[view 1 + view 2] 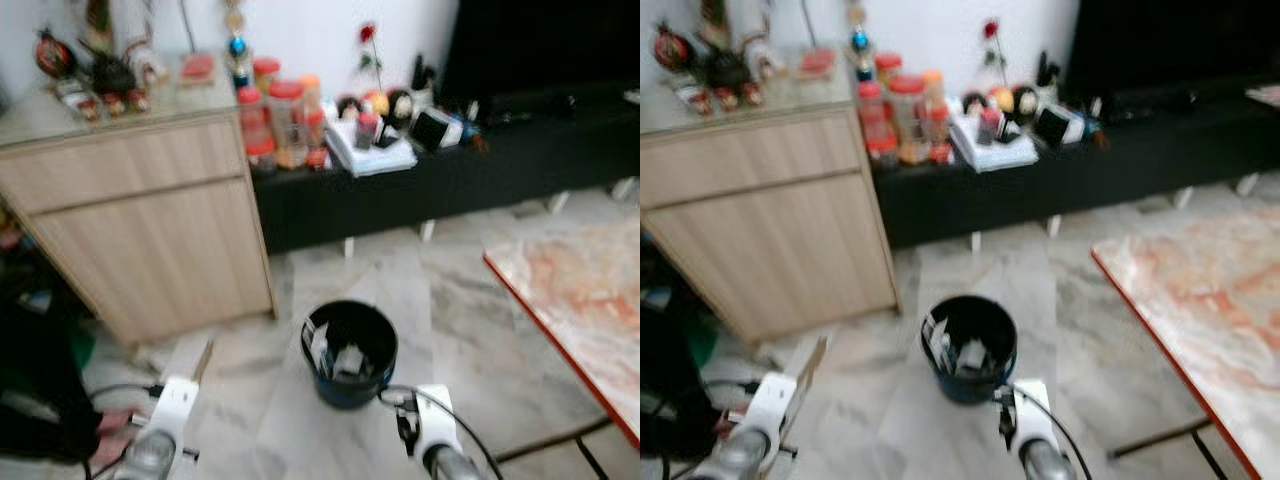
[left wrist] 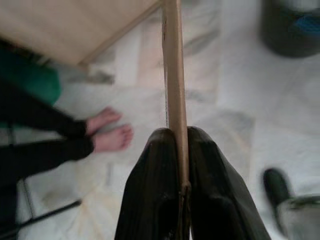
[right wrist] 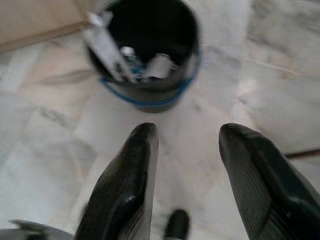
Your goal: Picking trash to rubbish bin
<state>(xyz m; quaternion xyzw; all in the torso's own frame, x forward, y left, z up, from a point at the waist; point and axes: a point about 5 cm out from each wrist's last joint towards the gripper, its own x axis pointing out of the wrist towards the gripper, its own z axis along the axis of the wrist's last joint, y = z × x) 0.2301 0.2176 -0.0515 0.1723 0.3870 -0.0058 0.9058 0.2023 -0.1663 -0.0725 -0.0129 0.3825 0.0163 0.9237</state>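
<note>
A black round rubbish bin (image 1: pixel 348 352) with a blue band stands on the marble floor, with bits of paper trash inside. My left gripper (image 2: pixel 181 140) is shut on a thin tan cardboard strip (image 2: pixel 172 75), seen edge-on; the strip (image 1: pixel 204 361) pokes up left of the bin. My right gripper (image 3: pixel 187 135) hangs open over the floor just short of the bin (image 3: pixel 145 50), with nothing between its fingers.
A person in dark clothes (image 1: pixel 40 400) is at the left, bare feet (image 2: pixel 107 131) on the floor near my left arm. A wooden cabinet (image 1: pixel 150 220) stands behind the bin, a black low bench (image 1: pixel 450 170) with jars beyond, and a red-edged marble table (image 1: pixel 590 290) at the right.
</note>
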